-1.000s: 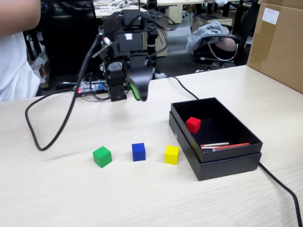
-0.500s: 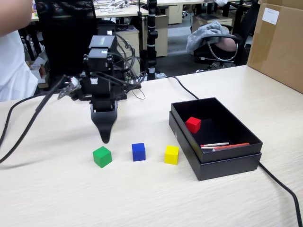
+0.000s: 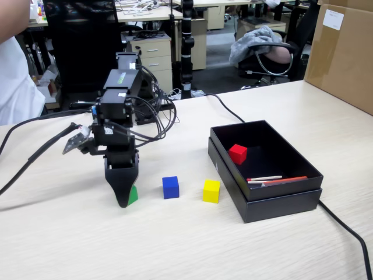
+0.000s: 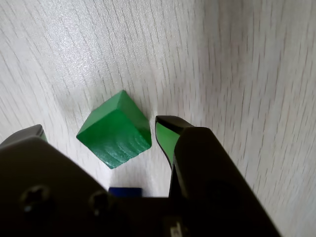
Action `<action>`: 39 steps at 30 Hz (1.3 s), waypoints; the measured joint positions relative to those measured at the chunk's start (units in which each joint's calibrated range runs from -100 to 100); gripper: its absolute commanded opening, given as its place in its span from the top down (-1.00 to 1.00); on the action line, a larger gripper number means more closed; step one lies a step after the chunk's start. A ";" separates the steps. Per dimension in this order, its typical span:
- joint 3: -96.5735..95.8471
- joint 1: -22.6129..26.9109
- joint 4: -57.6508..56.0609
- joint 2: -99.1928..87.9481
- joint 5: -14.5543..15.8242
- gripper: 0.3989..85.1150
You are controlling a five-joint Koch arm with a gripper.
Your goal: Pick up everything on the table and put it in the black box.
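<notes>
Pincer (image 4: pixel 98 129) open, straddling green cube (image 4: pixel 114 129)

One fixed camera stands off the near edge of the pale beige wood-grain table (image 3: pixel 192 251), a little above it, looking across and slightly down toward the office chairs behind; it takes in the whole arm and the matte black cardboard box (image 3: pixel 280 204). The wrist camera rides just behind the black gripper (image 4: pixel 98 136), looking steeply down along it, very close to the tabletop. Both views share the small green cube (image 3: pixel 133 195) (image 4: pixel 114 131) and the bare wood around it.
</notes>
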 measured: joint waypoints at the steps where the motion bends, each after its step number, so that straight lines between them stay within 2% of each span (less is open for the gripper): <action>1: 0.00 -0.05 0.00 0.78 -0.15 0.05; 9: 1.55 -0.44 -0.08 3.37 -0.34 0.70; 11: 1.83 -0.49 0.00 3.50 -0.39 0.79; 17: 0.64 -0.54 0.00 1.29 -0.34 0.79; 21: -9.13 1.03 0.23 -15.92 -0.20 0.79; 25: -12.05 5.71 0.23 -34.05 0.98 0.79; 30: -15.34 13.14 0.00 -46.08 4.30 0.78; 35: -14.79 21.68 -0.15 -47.38 9.13 0.78; 39: -8.40 24.42 -0.15 -42.07 11.09 0.78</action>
